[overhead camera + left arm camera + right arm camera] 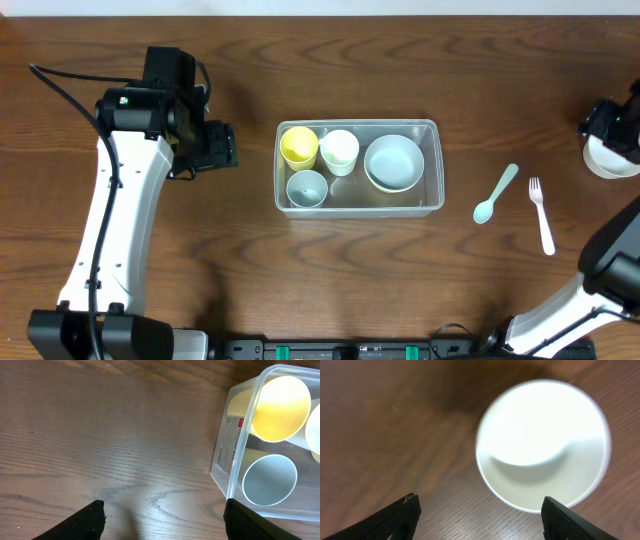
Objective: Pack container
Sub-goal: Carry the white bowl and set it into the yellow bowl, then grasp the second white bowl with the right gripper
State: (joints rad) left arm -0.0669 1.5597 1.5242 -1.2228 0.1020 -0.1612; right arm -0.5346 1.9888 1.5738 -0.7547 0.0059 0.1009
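Note:
The clear rectangular container (432, 165) sits mid-table and holds a yellow cup (298, 146), a white cup (339, 151), a pale blue cup (307, 187) and a pale bowl (393, 162). In the left wrist view the container's corner (231, 445) shows with the yellow cup (280, 409) and the blue cup (269, 480). My left gripper (165, 520) is open and empty over bare wood left of the container. My right gripper (480, 517) is open above a white bowl (542, 442) at the far right edge (603, 160).
A pale blue spoon (495, 194) and a white fork (541, 214) lie on the wooden table right of the container. The left arm (130, 200) stretches along the left side. The right arm's base (600, 270) is at the lower right.

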